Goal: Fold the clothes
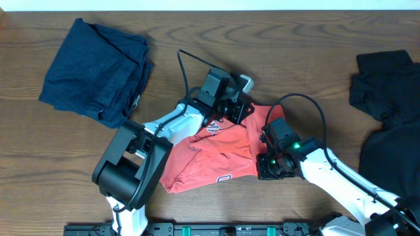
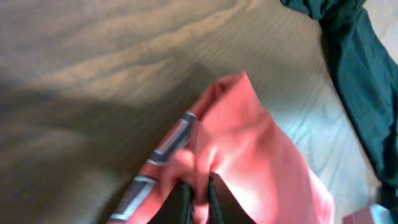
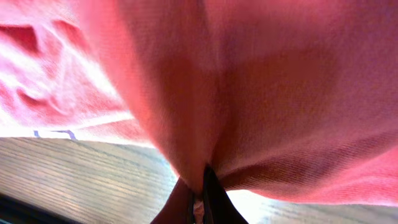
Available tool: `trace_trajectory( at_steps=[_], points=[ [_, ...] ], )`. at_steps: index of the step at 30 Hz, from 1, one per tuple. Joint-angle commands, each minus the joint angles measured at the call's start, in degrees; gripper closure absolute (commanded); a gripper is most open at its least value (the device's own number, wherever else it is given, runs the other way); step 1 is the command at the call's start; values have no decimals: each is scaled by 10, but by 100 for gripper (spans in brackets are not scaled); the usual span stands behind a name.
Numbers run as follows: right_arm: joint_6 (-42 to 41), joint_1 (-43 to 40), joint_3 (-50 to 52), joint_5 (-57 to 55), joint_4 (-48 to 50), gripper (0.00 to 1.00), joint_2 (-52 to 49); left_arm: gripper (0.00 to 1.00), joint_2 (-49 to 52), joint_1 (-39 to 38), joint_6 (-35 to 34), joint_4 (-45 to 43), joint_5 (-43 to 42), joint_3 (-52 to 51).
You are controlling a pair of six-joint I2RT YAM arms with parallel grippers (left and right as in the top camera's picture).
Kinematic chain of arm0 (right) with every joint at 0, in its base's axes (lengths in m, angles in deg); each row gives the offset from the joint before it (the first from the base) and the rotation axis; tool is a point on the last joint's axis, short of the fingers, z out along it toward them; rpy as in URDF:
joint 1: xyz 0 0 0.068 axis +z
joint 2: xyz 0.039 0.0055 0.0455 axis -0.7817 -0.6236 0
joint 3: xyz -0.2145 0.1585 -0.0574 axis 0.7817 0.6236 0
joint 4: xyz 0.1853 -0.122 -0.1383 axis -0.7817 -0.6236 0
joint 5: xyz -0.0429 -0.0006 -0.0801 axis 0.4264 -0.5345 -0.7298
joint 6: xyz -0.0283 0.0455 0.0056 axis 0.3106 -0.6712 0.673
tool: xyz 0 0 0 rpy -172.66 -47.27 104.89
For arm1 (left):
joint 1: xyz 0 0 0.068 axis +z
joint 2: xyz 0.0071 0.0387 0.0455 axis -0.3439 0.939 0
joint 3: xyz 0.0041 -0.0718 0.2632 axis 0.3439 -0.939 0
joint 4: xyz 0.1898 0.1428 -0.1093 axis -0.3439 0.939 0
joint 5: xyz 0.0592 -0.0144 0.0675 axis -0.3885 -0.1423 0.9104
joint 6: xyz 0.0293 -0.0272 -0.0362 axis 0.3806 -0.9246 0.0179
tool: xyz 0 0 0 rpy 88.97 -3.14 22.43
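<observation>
**A:** What sits closest under the overhead lens?

**B:** The left arm's elbow [image 1: 129, 167], a bulky black housing that rises high over the front of the table [image 1: 275, 59].

**A:** And starting from the far left?

**B:** A navy garment [image 1: 95, 69] lies in a loose, roughly folded heap at the back left, well apart from everything else. Next comes the left gripper [image 1: 237, 110], at the upper edge of the coral-red T-shirt [image 1: 210, 154]. Its wrist view shows the two fingers nearly together, with a ridge of red cloth pinched between them.

**A:** So the shirt is in the middle?

**B:** Yes, bunched up on the wood at the centre front (white block lettering shows near its top edge and again near its lower edge). In the left wrist view a fold of it comes to a point beyond the fingers.

**A:** And the right side?

**B:** The right gripper [image 1: 266, 165] is at the shirt's right edge and is clamped on fabric too. Red cloth fills its wrist view and funnels down into the closed fingers. Farthest right, black garments [image 1: 387, 124] are heaped at the table's edge, apart from the shirt.
</observation>
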Motion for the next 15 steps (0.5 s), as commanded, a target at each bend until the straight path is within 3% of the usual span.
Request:
trace_trajectory(
  at_steps=[1, 4, 11, 13, 15],
  points=[
    [-8, 1, 1, 7, -5, 97, 2, 87, 4, 12, -1, -7, 4, 7],
    [-8, 1, 1, 7, -5, 98, 2, 94, 4, 13, 0, -16, 5, 7],
    [-6, 1, 1, 7, -4, 98, 2, 93, 3, 17, -14, -3, -4, 8],
    [-6, 1, 1, 7, -3, 98, 2, 60, 3, 17, -14, 36, -18, 8],
    [-6, 1, 1, 6, -2, 97, 2, 52, 3, 17, -16, 69, -25, 8]
  ],
)
